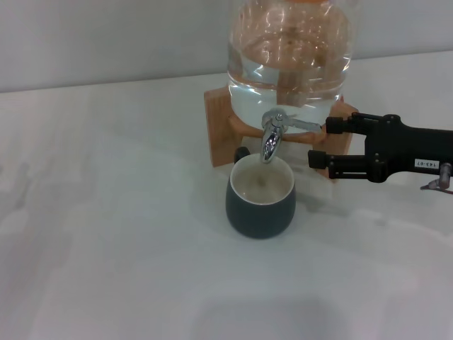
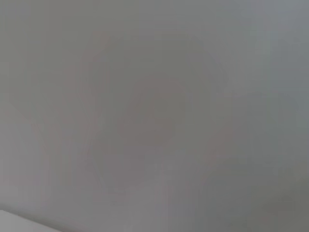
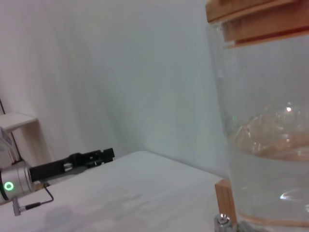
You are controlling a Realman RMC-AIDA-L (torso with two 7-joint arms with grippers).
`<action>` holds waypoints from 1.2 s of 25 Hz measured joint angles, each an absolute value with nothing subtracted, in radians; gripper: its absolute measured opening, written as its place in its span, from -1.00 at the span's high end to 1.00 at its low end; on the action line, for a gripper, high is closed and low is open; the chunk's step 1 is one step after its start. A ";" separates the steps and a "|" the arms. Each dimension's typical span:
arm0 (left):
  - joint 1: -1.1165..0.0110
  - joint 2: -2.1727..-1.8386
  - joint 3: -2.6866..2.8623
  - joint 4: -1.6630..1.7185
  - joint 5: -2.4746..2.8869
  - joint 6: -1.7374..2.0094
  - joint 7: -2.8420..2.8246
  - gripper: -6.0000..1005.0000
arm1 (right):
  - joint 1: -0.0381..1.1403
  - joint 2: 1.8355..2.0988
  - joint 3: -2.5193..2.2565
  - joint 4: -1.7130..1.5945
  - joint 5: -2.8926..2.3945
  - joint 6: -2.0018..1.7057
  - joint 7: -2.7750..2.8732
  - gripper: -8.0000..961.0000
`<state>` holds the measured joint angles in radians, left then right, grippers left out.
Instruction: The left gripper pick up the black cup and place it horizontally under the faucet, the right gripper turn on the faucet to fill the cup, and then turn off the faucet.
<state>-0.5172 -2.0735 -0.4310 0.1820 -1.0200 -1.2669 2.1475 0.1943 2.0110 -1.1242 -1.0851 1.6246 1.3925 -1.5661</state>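
- A rounded dark charcoal cup (image 1: 260,200) with a cream-white inside stands upright on a pale white tabletop (image 1: 106,234), its mouth directly beneath the spout.
- The small shiny chrome faucet (image 1: 272,138) juts from the base of a large clear glass jar (image 1: 290,49) part-filled with water; its thin lever handle points toward the robot's right.
- The jar rests on a light wooden stand (image 1: 221,131) just behind the cup.
- The right gripper (image 1: 320,142), a black two-fingered claw, reaches in from the right. Its fingers are spread apart: the upper fingertip sits at the lever's end, the lower one just beside the cup's rim.
- The left gripper (image 3: 99,155) appears only in the right wrist view, well away from the jar, on a silver arm with a green light; whether its fingers are parted cannot be told.
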 joint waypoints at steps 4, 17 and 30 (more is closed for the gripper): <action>-0.520 -2.073 -0.431 0.181 -1.020 -1.245 2.148 -0.03 | 0.195 2.011 -1.125 -1.086 1.638 1.397 -1.565 -0.78; -0.525 -2.072 -0.431 0.180 -1.020 -1.222 2.148 -0.03 | 0.197 2.010 -1.166 -1.101 1.652 1.440 -1.563 -0.78; -0.524 -2.072 -0.431 0.180 -1.021 -1.207 2.148 -0.03 | 0.200 2.010 -1.184 -1.106 1.655 1.492 -1.563 -0.78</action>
<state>-0.5236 -2.0724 -0.4310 0.1795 -1.0210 -1.2072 2.1475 0.2005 2.0095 -1.1839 -1.1065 1.6554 1.4925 -1.5625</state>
